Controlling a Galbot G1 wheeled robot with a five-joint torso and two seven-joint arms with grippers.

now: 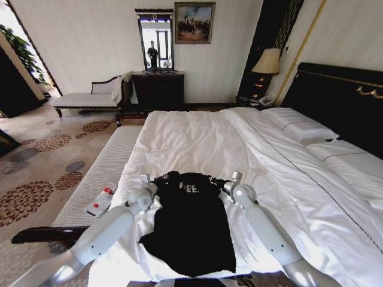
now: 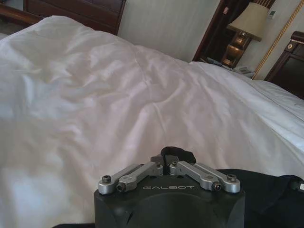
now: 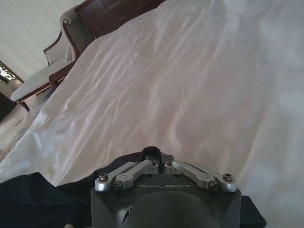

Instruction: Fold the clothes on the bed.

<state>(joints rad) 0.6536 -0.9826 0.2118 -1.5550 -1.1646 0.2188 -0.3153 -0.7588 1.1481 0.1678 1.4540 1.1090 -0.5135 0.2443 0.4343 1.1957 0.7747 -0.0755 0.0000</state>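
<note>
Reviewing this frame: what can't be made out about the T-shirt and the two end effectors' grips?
- Lettering on the T-shirt: head view, the top hem folds over it, so partly legible.
- Left end effector: left wrist view, fingers meet on a bunch of black fabric; the contact itself is hidden.
- Right end effector: right wrist view, likewise.
- Bed: near edge cut off by the frame.

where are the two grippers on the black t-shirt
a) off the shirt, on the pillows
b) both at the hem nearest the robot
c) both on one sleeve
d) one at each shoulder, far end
d: the left gripper and right gripper each pinch a shoulder of the black T-shirt at its far end on the bed.
</note>
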